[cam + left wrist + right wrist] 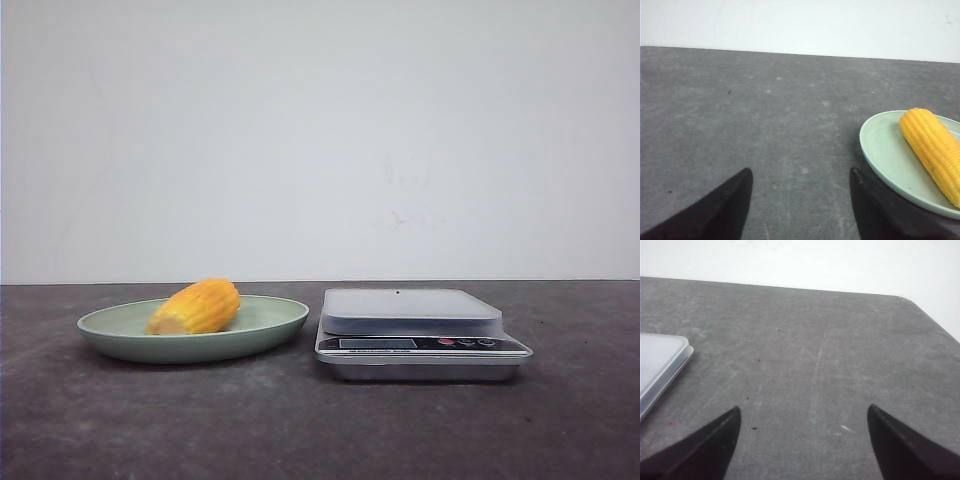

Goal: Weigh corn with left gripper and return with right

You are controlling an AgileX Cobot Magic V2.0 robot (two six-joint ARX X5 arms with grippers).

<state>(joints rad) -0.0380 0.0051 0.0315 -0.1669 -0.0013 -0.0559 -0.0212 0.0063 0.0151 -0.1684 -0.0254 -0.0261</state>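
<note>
Looking across the grey table [300, 430], I see the kitchen scale [420, 335] right of the pale green plate [120, 335], just apart. The corn [196, 306] lies on its side in that plate. My left gripper [800, 200] hangs over bare table beside the plate, jaws wide and empty; my right gripper [802, 440], likewise spread and empty, sits near the scale's edge.
</note>
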